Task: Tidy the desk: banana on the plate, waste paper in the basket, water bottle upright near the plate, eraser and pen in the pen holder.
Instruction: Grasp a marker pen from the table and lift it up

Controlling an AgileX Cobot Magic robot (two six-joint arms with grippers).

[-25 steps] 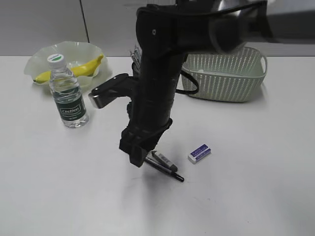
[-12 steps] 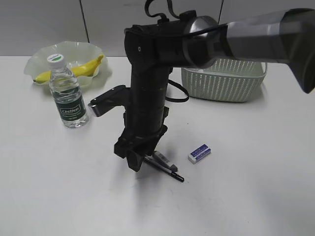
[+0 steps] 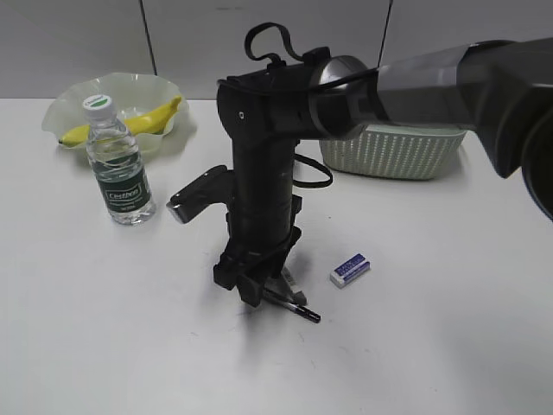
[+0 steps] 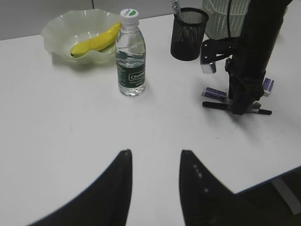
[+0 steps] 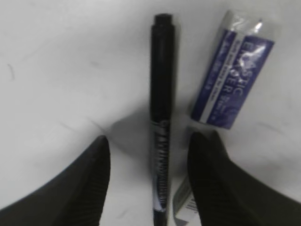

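On the white desk (image 3: 449, 311), a pen (image 5: 161, 122) lies beside an eraser (image 5: 233, 84).

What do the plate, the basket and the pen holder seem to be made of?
Plate: likely translucent pale green plastic, glossy, with a wavy rim; glass is possible.
Basket: matte sage green plastic, with moulded slots in its sides.
Pen holder: black metal mesh, probably; you can see through its fine grid.

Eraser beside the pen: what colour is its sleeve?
The eraser has a dark blue sleeve with white lettering and a pale end; the right wrist view shows it best.
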